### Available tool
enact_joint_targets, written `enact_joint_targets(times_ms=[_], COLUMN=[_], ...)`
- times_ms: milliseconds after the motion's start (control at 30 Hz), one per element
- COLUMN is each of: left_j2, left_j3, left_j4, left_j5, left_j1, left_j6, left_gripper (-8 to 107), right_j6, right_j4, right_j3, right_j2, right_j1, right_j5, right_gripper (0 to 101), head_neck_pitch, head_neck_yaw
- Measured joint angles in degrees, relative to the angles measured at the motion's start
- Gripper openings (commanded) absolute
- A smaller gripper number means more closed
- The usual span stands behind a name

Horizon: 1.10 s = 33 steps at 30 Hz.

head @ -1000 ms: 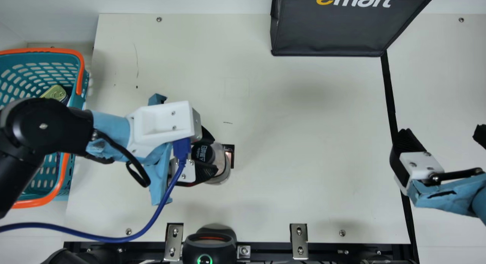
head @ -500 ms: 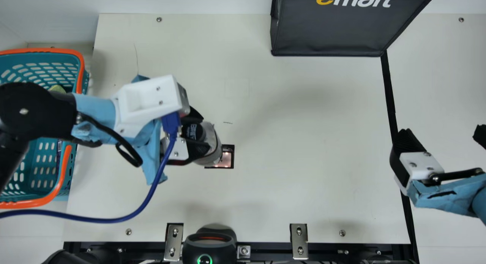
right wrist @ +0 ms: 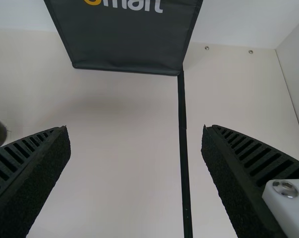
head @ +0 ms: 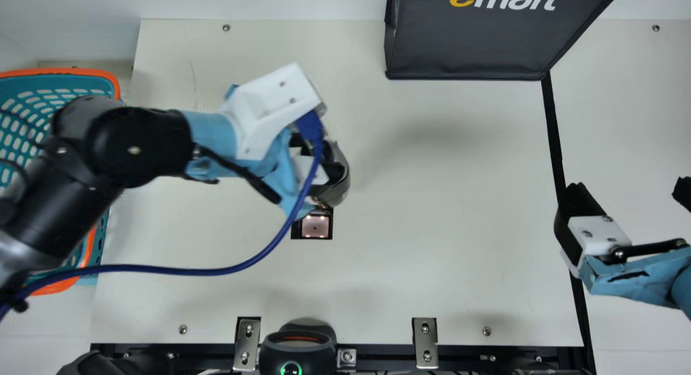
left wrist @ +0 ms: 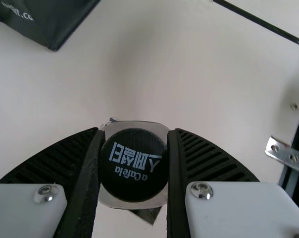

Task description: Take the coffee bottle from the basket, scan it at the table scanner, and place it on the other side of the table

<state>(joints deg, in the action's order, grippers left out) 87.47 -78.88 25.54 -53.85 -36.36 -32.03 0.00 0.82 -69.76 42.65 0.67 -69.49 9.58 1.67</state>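
Scan step, probably closing – left gripper (left wrist: 133,131) clamped on the coffee bottle (left wrist: 133,166) just beside the table scanner (head: 315,227), right gripper (right wrist: 134,130) spread apart; read unconfirmed, next move calls for a steady carry across the table (head: 432,256).

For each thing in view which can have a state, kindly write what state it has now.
Coffee bottle: capped, gripped
Left end effector: closed on the coffee bottle
Right end effector: open
Table scanner: lit
Black device at the table edge: on, green ring glowing
Dark bag: cannot tell if open or closed
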Motion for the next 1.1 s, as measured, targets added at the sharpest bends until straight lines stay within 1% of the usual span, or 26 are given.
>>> enact_joint_targets(times_ms=[233, 400, 533, 667, 867, 1100], left_j2=[6.0, 10.1, 12.7, 15.0, 16.8, 17.2], left_j3=[-3.6, -6.2, -7.9, -9.4, -10.5, -9.9], left_j4=[-6.7, -11.1, -14.4, -17.3, -19.8, -20.9], left_j5=[7.6, 11.0, 11.5, 10.6, 9.5, 8.9], left_j1=[-6.4, -9.6, -11.7, -13.6, -15.2, -15.7], left_j6=[13.8, 22.8, 29.1, 34.5, 39.7, 42.2], left_gripper=[-8, -8, -8, -8, -8, 15], right_j6=[0.0, 0.0, 0.0, 0.0, 0.0, 0.0], right_j4=[0.0, 0.0, 0.0, 0.0, 0.0, 0.0], right_j3=[0.0, 0.0, 0.0, 0.0, 0.0, 0.0], right_j2=[0.0, 0.0, 0.0, 0.0, 0.0, 0.0], right_j1=[0.0, 0.0, 0.0, 0.0, 0.0, 0.0], right_j5=[0.0, 0.0, 0.0, 0.0, 0.0, 0.0], right_gripper=[95, 95, 95, 95, 95, 95], head_neck_pitch=[0.0, 0.0, 0.0, 0.0, 0.0, 0.0], head_neck_yaw=[0.0, 0.0, 0.0, 0.0, 0.0, 0.0])
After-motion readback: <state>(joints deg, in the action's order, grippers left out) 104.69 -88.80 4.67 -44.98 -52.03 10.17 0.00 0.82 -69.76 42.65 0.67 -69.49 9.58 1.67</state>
